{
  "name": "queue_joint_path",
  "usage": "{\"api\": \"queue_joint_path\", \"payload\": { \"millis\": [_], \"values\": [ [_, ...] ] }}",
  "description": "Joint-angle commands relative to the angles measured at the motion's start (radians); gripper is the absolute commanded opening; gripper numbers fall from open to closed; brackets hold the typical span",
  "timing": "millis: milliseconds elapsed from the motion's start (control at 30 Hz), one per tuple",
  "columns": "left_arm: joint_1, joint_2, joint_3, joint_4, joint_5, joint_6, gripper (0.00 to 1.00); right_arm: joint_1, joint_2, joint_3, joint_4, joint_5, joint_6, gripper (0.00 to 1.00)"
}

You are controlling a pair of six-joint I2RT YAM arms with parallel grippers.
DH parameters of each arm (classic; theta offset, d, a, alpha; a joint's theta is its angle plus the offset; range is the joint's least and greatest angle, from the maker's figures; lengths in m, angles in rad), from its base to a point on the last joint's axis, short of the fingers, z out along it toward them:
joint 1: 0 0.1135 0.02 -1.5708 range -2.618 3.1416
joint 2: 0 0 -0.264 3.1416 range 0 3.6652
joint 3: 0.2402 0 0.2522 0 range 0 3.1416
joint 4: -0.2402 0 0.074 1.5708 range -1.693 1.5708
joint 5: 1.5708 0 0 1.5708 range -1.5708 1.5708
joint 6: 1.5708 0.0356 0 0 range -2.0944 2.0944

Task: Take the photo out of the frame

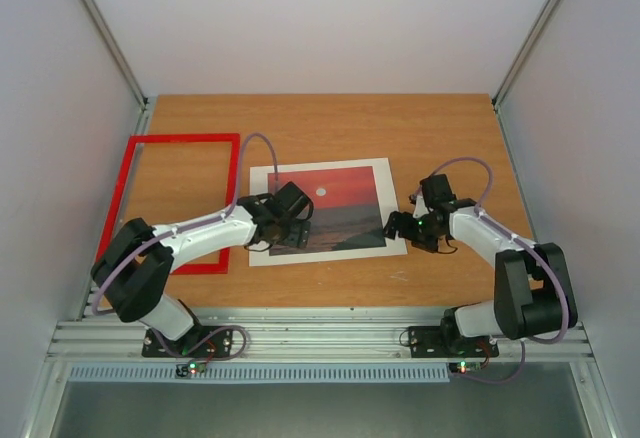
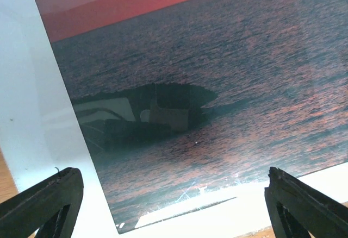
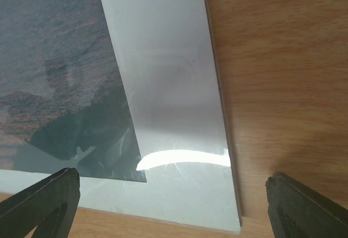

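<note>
The photo (image 1: 335,208) lies flat on the surface (image 1: 440,128) inside its white border (image 1: 260,213), close beside the frame (image 1: 185,139) at left. The left fingers (image 2: 46,197) and right fingers (image 3: 46,197) stand open, holding nothing. Risk: pinching so flat a sheet may crease a corner or drag the border along.

The robot has two arms that look alike. The left arm (image 1: 190,233) and the right arm (image 1: 490,233) each have a long white part, smooth and round like a tube, with chunky black joints at both ends. A thin purple cable (image 1: 262,140) runs along the left one, and a second purple cable (image 1: 470,162) runs along the right one. Each arm grows out of a flat black base (image 1: 450,341) (a tiny green light (image 1: 462,365) glows beside it). The left fingers (image 2: 49,202) and the right fingers (image 3: 43,202) are black and pointed, shaped like wedges.
</note>
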Motion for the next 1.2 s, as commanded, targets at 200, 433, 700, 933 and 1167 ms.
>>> {"api": "queue_joint_path", "payload": {
  "millis": [200,433,700,933,1167],
  "values": [
    [-0.016,0.006,-0.048,0.105,0.018,-0.037,0.94,0.016,0.06,-0.018,0.058,-0.129,-0.005,0.98],
    [-0.047,0.039,-0.032,0.112,0.016,-0.041,0.95,0.024,-0.004,-0.023,0.039,-0.169,-0.005,0.97],
    [-0.064,0.052,-0.022,0.115,0.019,-0.042,0.95,0.026,-0.093,-0.005,-0.015,-0.191,-0.005,0.97],
    [-0.068,0.055,-0.025,0.116,0.01,-0.043,0.96,0.026,-0.06,0.001,-0.037,-0.098,-0.007,0.97],
    [-0.029,0.025,-0.038,0.035,-0.085,-0.081,1.0,0.026,-0.001,-0.006,-0.018,-0.074,-0.026,0.97]
  ]
}}
